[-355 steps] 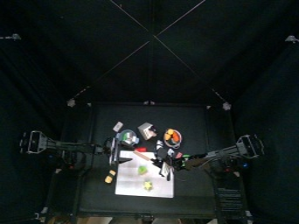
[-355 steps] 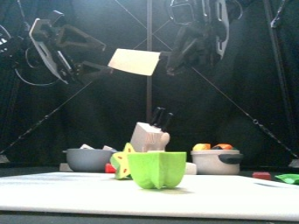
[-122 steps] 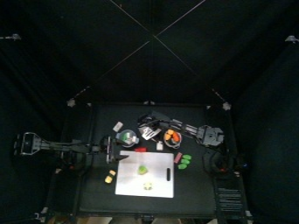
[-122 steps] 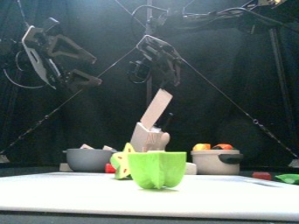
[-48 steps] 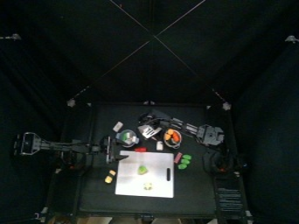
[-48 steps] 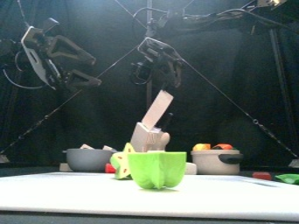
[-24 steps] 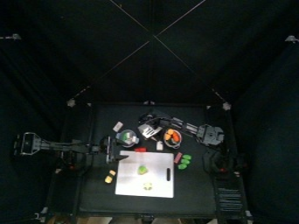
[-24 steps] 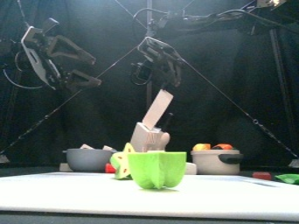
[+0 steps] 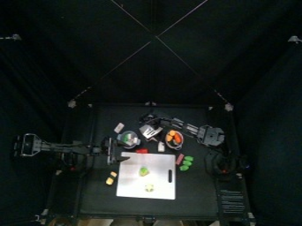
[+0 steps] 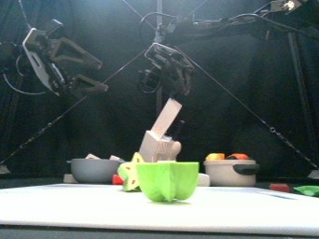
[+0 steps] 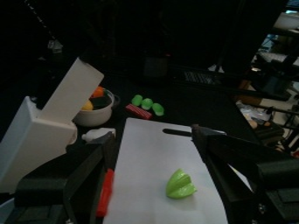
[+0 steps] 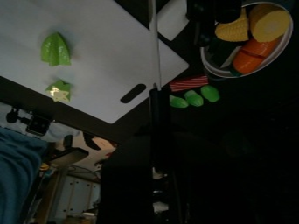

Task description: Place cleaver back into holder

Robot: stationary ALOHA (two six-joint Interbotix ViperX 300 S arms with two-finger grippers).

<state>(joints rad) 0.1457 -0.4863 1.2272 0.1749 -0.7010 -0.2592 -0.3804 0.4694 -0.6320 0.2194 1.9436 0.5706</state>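
Front view: cleaver tilted between right jaws, tip in holder.

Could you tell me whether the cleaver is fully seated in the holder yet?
Not yet. In the front view the cleaver leans tilted, most of its blade showing above the holder, with the right gripper at its handle.

arms: black, thin, with bendy joints
cables: black loops (up near the top)
jaws: black, flat, wide
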